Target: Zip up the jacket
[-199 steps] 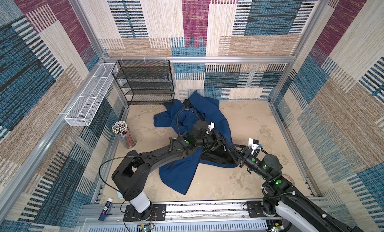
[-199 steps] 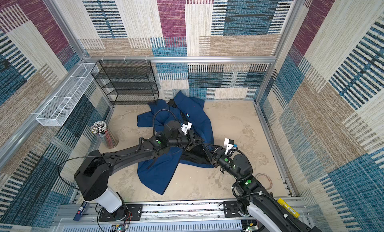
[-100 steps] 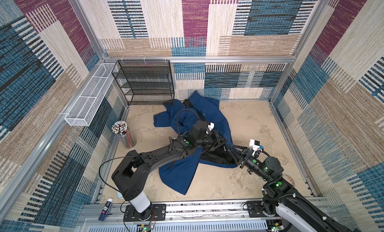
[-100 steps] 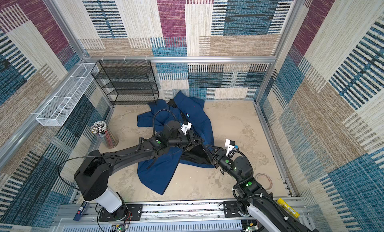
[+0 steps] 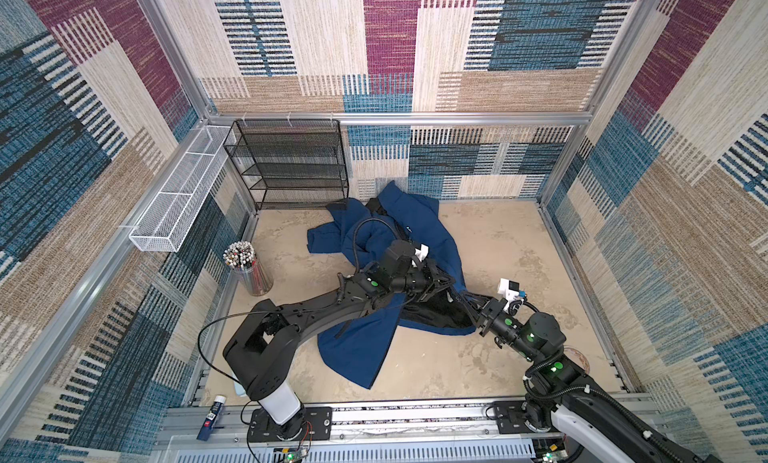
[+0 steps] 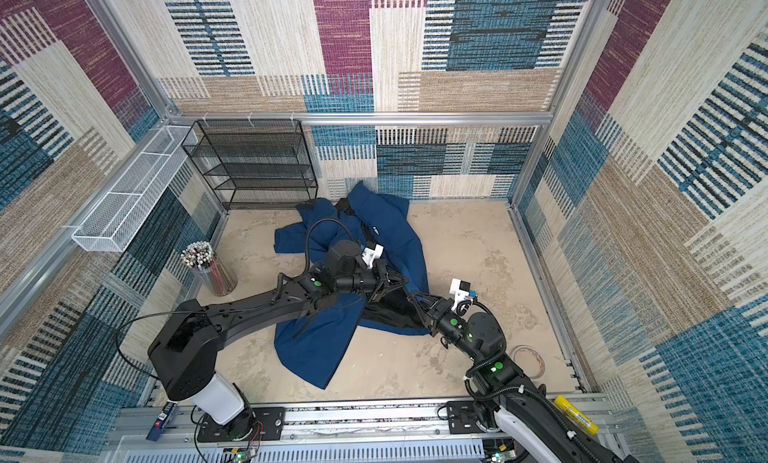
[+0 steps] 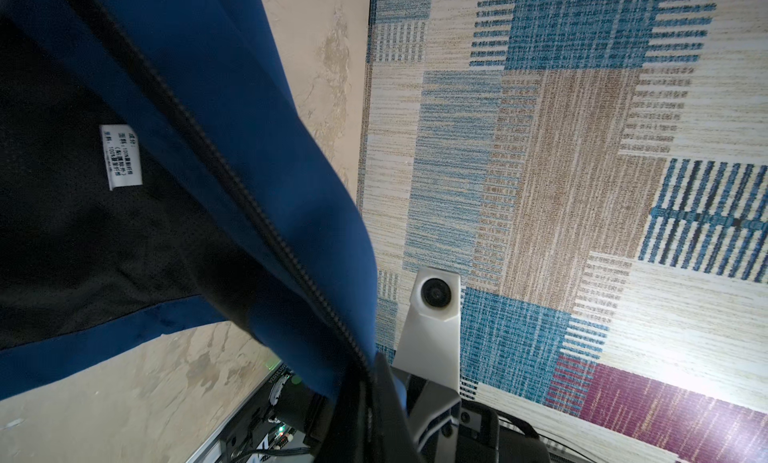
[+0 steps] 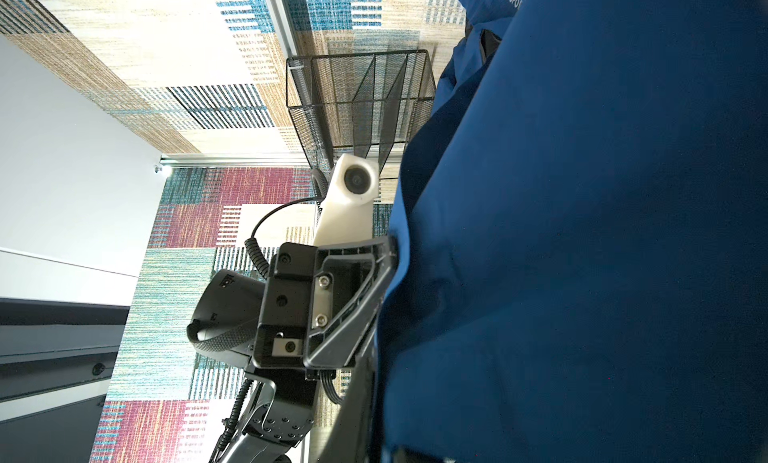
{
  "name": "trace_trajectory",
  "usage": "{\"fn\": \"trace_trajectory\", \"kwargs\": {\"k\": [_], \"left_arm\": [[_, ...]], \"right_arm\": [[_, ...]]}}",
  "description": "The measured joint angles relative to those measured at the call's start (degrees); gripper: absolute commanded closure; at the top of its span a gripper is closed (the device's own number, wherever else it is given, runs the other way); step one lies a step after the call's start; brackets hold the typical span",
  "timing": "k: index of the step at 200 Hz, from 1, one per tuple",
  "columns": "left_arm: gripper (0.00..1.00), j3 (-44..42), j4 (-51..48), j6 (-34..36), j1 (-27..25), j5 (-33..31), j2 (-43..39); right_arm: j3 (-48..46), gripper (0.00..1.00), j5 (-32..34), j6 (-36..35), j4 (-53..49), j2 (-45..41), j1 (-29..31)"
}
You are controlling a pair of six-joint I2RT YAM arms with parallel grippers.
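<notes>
My left claw [image 5: 444,279] clamps and my right claw [image 5: 468,305] is closing on the limp, likely light navy blue fabric jacket [image 5: 357,348] by its black zipper edge [image 7: 249,199].

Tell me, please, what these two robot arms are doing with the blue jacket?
They are working on zipping the navy jacket, which lies crumpled and open, black lining showing. The left gripper is shut on the jacket's front edge by the zipper teeth. The right gripper reaches the same edge from the other side; whether it grips does not show.
</notes>
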Motion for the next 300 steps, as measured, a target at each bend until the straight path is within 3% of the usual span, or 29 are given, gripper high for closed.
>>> {"fn": "trace_trajectory", "kwargs": {"k": [15,29,56,83,104,121,160,191,223,257,300], "left_arm": [[0.80,0.0,-0.1,0.0,0.2,0.0,-0.1],[0.56,0.0,-0.5,0.2,0.5,0.1,-0.3],[0.43,-0.2,-4.0,1.2,1.9,-0.2,-3.0],[0.42,-1.2,-14.2,6.6,3.1,-3.1,-9.9],[0.43,0.2,-29.3,13.4,3.3,-7.5,-14.3],[0.44,-3.5,-39.6,16.8,3.3,-10.9,-18.6],[0.44,-13.6,-58.8,18.1,1.7,-16.9,-26.2],[0.43,-18.5,-66.9,16.8,-0.2,-21.3,-31.3],[0.41,-22.2,-70.1,15.6,-0.3,-24.4,-31.8],[0.39,-21.2,-67.0,16.3,0.0,-25.9,-22.3],[0.51,-23.9,-58.0,16.9,1.2,-26.8,-17.2]], "right_arm": [[-0.1,0.92,0.0,0.0,0.0,-0.3,0.0],[-0.4,0.93,0.1,0.0,0.0,-0.6,0.0],[-0.5,0.94,0.5,0.0,-0.1,-1.2,0.0],[-0.1,0.94,1.6,-0.5,0.0,-0.9,0.0],[0.7,0.94,2.0,-1.6,0.2,0.2,0.0],[1.3,0.95,2.0,-2.3,1.4,2.1,0.0],[3.0,0.96,0.3,-3.9,4.9,8.3,0.0],[3.9,0.96,-2.6,-4.9,7.6,11.0,-0.8],[3.8,0.97,-6.0,-4.9,9.2,11.7,-2.8],[3.6,0.97,-9.5,-4.9,9.4,10.3,-5.5],[3.6,0.97,-11.7,-4.8,7.7,6.8,-7.0]]}}
